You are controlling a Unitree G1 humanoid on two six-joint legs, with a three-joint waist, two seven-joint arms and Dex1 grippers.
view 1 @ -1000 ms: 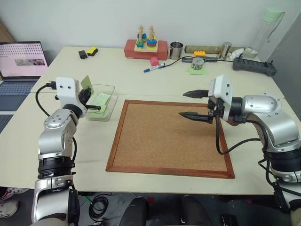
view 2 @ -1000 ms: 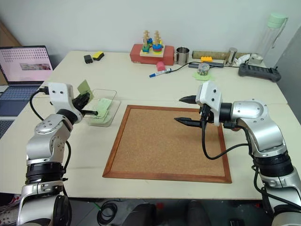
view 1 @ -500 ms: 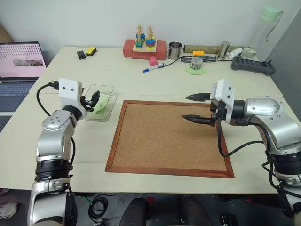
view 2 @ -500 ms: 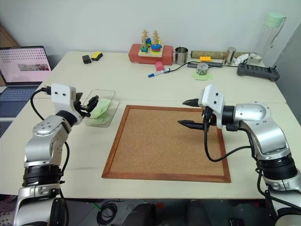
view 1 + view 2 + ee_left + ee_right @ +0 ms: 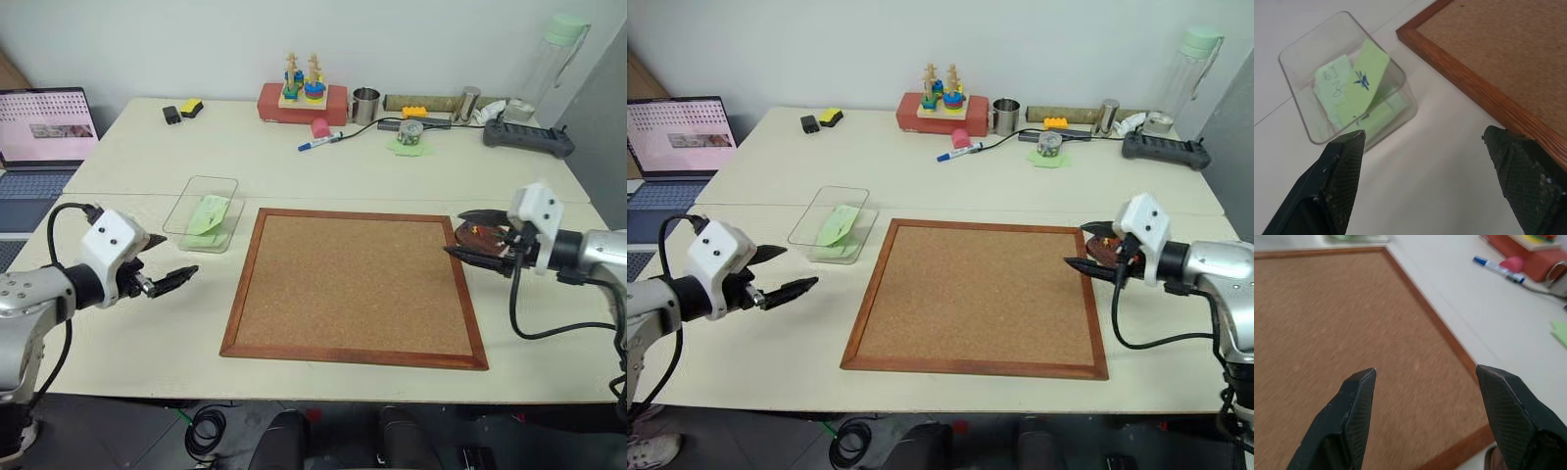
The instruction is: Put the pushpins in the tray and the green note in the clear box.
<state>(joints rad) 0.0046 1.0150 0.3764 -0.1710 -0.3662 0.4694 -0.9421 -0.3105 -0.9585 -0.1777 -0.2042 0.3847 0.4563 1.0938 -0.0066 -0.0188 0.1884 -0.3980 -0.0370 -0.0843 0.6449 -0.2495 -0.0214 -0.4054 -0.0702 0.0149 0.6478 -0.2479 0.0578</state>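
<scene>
The green note [image 5: 1362, 81], with its dark handwritten mark, lies inside the clear box [image 5: 200, 186], leaning tilted against one wall on top of other pale green notes [image 5: 1332, 84]. The clear box stands on the tabletop [image 5: 294, 166] just beside the left edge of the cork board [image 5: 358, 284], near that board's far left corner.

The left hand [image 5: 162, 281] hovers over the tabletop to the left of the cork board, nearer the robot than the clear box and apart from it. Its two fingers are spread wide with nothing between them, and they point toward the box and the note.

The tray [image 5: 480, 235] sits just beside the right edge of the cork board, close to that board's far right corner. Something small and reddish shows in it, but the pushpins cannot be made out.

The right hand [image 5: 470, 235] is at the cork board's right edge, well above the table, its two fingers apart and empty, one on either side of the tray's near part as seen from the head. They do not touch it.
</scene>
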